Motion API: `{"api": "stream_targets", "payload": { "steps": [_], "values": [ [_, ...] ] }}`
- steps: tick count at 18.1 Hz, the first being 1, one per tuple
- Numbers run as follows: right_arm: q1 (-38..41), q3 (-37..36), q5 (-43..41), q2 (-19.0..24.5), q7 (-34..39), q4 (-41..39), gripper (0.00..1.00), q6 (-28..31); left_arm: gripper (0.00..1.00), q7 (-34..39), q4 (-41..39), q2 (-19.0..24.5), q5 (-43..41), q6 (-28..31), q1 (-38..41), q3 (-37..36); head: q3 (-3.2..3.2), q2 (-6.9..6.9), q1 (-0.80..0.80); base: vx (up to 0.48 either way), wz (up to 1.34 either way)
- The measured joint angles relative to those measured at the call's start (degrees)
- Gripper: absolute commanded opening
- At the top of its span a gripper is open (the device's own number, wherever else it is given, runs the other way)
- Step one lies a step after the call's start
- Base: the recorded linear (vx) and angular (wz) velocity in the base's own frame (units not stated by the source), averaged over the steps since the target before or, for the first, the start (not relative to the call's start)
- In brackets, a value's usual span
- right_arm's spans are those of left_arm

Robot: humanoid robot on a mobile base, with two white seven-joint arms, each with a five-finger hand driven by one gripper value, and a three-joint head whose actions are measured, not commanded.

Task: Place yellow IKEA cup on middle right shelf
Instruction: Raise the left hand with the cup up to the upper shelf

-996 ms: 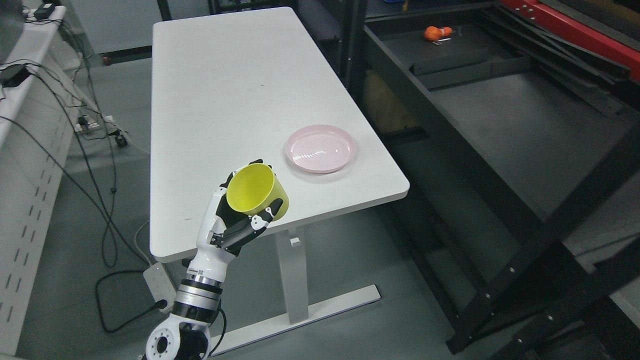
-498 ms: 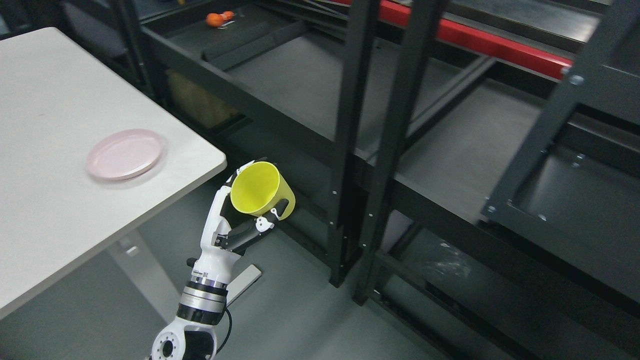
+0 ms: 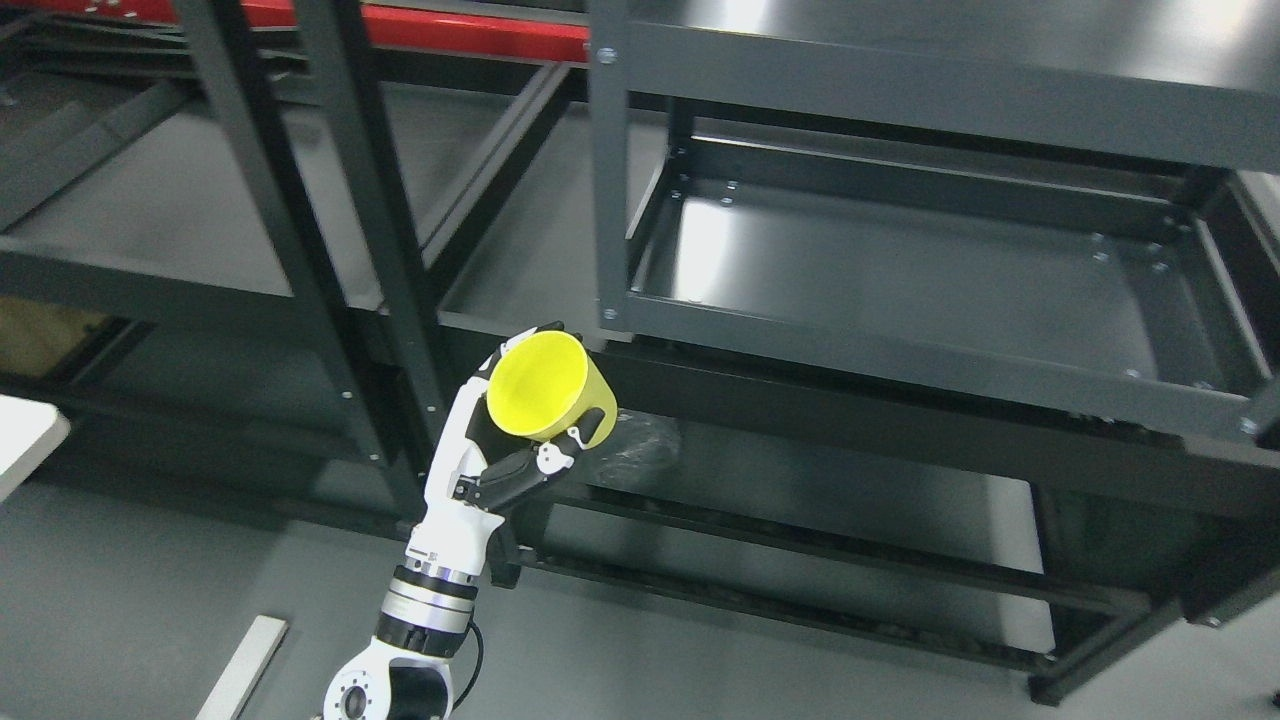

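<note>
My left hand (image 3: 520, 430) holds the yellow cup (image 3: 545, 388) in the air, fingers and thumb wrapped round its body. The cup is tilted, its open mouth facing up toward me, its plain side at the lower right by my thumb. It hangs in front of the dark metal shelving, just below and left of the front left corner of the right-hand shelf tray (image 3: 900, 360). That tray is bare and glossy. My right arm does not show.
Black uprights (image 3: 390, 250) stand left of the cup, with a grey shelf (image 3: 170, 220) behind them. A red beam (image 3: 450, 35) runs along the top. A lower shelf (image 3: 800, 500) lies under the tray. A white table corner (image 3: 25, 435) shows at the left edge.
The camera has swung right: the pink plate and all but a corner of the table have slid out of the picture and the right-hand shelving has come in. The cup stays in my left hand.
</note>
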Motion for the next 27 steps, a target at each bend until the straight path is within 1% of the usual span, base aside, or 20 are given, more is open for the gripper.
{"api": "stream_targets", "payload": {
  "steps": [4,10,15,17,22,27],
  "values": [
    [0.01,0.00,0.00,0.00,0.00,0.00,0.99,0.00,0.02,0.00,0.07,0.00,0.00,-1.17,-0.06,-1.05,0.00,-0.01,0.00,-0.040,-0.62],
    [-0.06,0.00,0.00,0.00,0.01,0.00,0.99,0.00,0.02,-0.21,0.04,0.00,0.01,-5.05,-0.68,-3.19,0.00,-0.02,0.00,0.042,-0.09],
    [-0.05,0.00,0.00,0.00,0.01,0.00,0.99,0.00,0.02,-1.52,-0.13,0.00,-0.05,-6.48,-4.54,-6.70,0.00,-0.02,0.00,0.043,-0.09],
    [-0.02,0.00,0.00,0.00,0.01,0.00,0.99,0.00,0.02,-1.56,-0.11,0.00,-0.09,-6.59,-7.23,-8.43,0.00,-0.02,0.00,0.036,-0.10],
    [-0.04,0.00,0.00,0.00,0.15,0.00,0.99,0.00,0.02,-1.62,-0.07,0.00,-0.13,-5.80,-16.99,-11.87,0.00,-0.02,0.00,0.042,-0.06],
    [-0.03,0.00,0.00,0.00,0.20,0.00,0.99,-0.01,0.00,-0.04,0.01,0.00,2.28,-0.89,-31.18,-15.81,0.00,-0.02,0.00,0.059,-0.06]
  ]
}}
